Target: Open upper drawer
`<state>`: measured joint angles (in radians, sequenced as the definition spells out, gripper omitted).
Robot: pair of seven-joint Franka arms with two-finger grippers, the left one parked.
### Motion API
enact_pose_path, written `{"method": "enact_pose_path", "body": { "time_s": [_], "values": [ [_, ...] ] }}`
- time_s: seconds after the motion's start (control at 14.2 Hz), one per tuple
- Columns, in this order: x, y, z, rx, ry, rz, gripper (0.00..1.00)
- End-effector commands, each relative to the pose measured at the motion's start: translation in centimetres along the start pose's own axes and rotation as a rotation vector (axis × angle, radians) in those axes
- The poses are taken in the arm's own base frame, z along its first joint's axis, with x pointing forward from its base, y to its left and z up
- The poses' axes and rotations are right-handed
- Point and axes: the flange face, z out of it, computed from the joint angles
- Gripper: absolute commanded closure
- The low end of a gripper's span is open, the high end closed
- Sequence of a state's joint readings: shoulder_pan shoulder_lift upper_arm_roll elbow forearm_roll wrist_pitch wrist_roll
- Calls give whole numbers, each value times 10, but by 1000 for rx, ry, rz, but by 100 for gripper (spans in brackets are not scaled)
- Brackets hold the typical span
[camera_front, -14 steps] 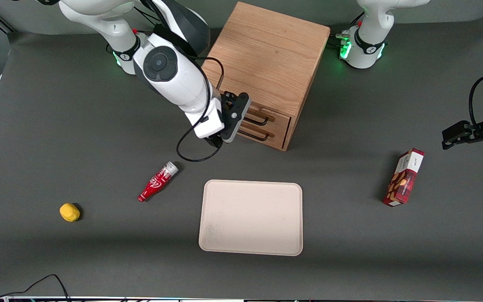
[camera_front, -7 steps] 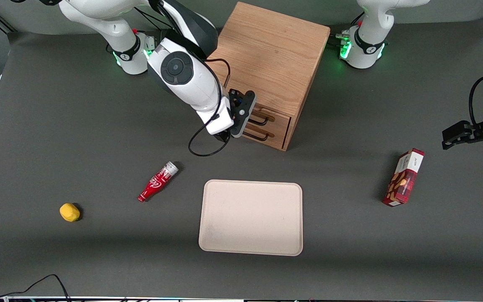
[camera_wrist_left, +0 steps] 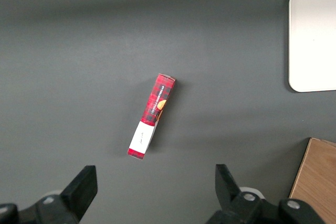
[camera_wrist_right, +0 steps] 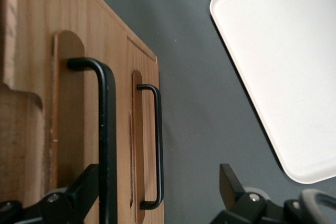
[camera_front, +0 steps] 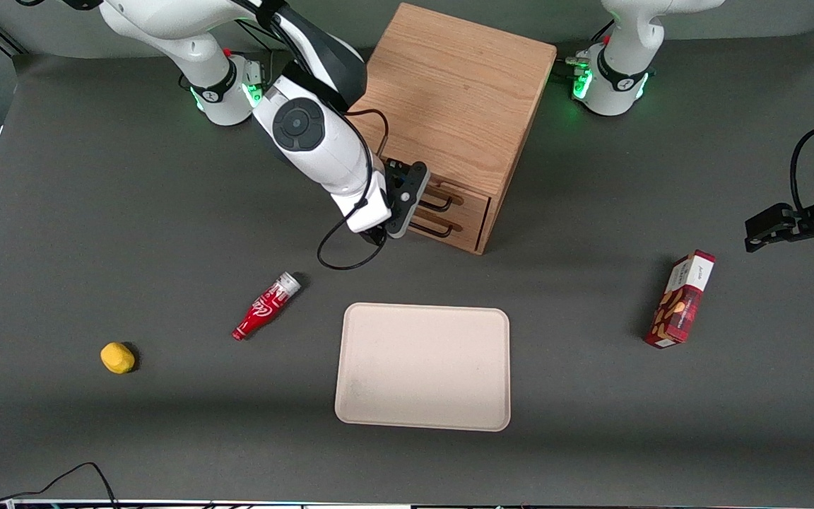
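The gripper [camera_front: 415, 200] sat right at the face of the cabinet [camera_front: 449, 92], at the working arm's end of the drawer fronts, turned to face them; in the wrist view the gripper [camera_wrist_right: 157, 171] had its fingers [camera_wrist_right: 86, 190] spread apart, holding nothing; the handle [camera_wrist_right: 107, 129] of the upper drawer [camera_wrist_right: 79, 45] ran between them, just beside one finger, which looked like the set-up for pinching that bar; the lower handle [camera_wrist_right: 157, 145] lay deeper in the same gap, near enough to be caught by mistake; the upper drawer [camera_front: 467, 198] was shut, flush with the lower drawer [camera_front: 463, 230] beneath it, so the pull had not yet begun; the cabinet stood at an angle, farther from the front camera than the tray [camera_front: 350, 367], so a pull would probably have to run slantwise along the drawer's own line, toward the open tabletop between cabinet and tray; the tray lay nearer the camera, apart from the cabinet, and seemed to leave room for the drawer to slide out; a red bottle [camera_front: 266, 306] and a yellow lump [camera_front: 117, 357] lay toward the working arm's end, well clear of that path; a red box [camera_front: 682, 300] lay toward the parked arm's end.
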<state>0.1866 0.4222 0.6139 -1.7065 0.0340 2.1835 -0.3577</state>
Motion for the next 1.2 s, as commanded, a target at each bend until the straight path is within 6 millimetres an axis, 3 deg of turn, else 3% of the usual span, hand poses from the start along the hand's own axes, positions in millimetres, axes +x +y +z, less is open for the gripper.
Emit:
{"method": "enact_pose_path", "body": {
  "time_s": [0.0,0.63,1.12],
  "values": [
    [-1,-4,-1,-14,8,-2,0],
    [-14,58,-21,-48,34,-53,0],
    [-30,126,-35,-94,51,-41,0]
  ]
}}
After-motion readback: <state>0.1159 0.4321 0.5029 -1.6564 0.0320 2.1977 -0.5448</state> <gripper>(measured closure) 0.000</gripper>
